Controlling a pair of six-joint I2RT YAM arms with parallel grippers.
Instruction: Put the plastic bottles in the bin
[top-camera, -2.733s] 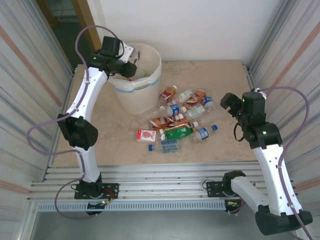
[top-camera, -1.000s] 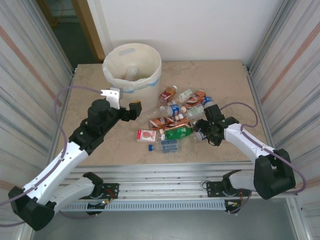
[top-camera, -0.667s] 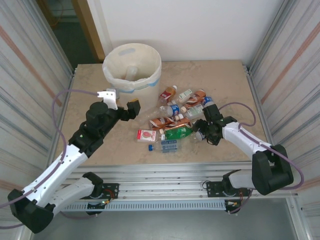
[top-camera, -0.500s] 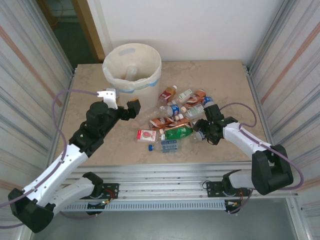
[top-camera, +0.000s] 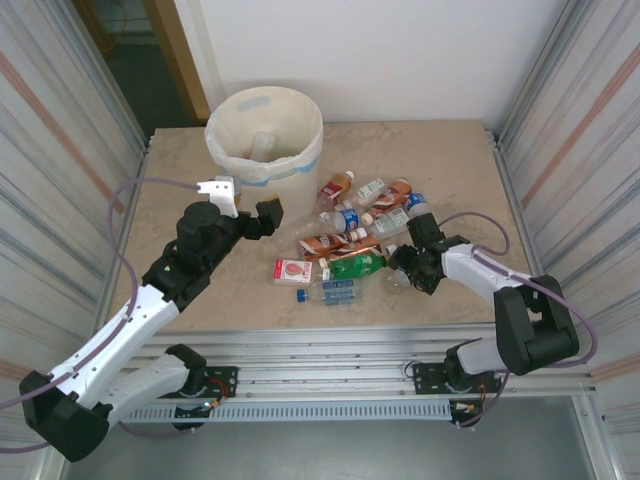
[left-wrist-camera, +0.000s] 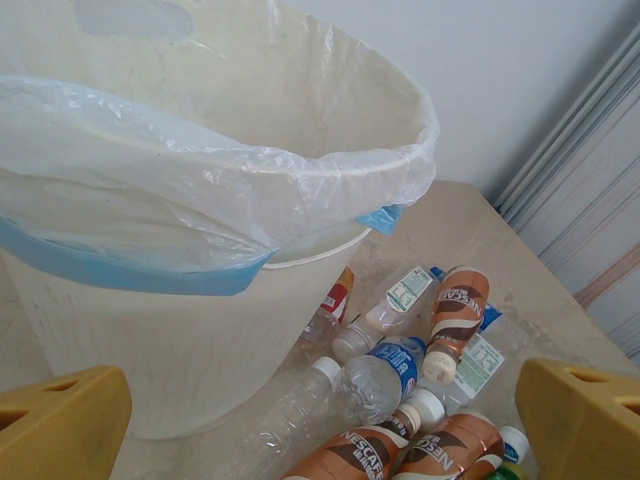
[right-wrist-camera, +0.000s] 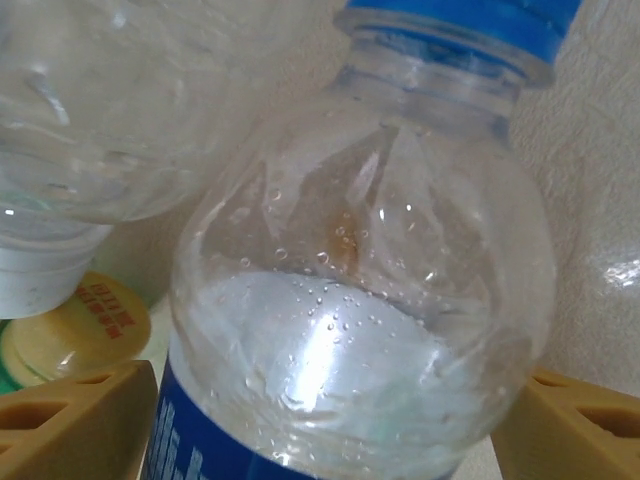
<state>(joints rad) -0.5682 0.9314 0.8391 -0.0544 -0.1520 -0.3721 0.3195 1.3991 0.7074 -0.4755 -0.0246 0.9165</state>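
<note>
**A:** Left gripper (top-camera: 268, 216) is being held with its fingers spread wide and nothing between them, just in front of the bin (top-camera: 300, 170), which is sitting at the far edge of the table (top-camera: 450, 150), left of centre.

**B:** And where are the plastic bottles (top-camera: 350, 242) being found?

**A:** They are lying heaped about the table's middle, just right of the bin.

**B:** How is the right gripper (top-camera: 410, 266) being used?

**A:** Its fingers are being placed either side of a clear blue-capped bottle (right-wrist-camera: 360, 300) at the heap's right end. Whether that bottle is being squeezed or merely straddled cannot be told.

**B:** How is such a bottle being expected to handle?

**A:** It is being judged as nearly empty, light, thin-walled and slick, and likely to dent or squirt out if pinched hard. A hold across the labelled body, below the tapering shoulder, is being advised.
</note>
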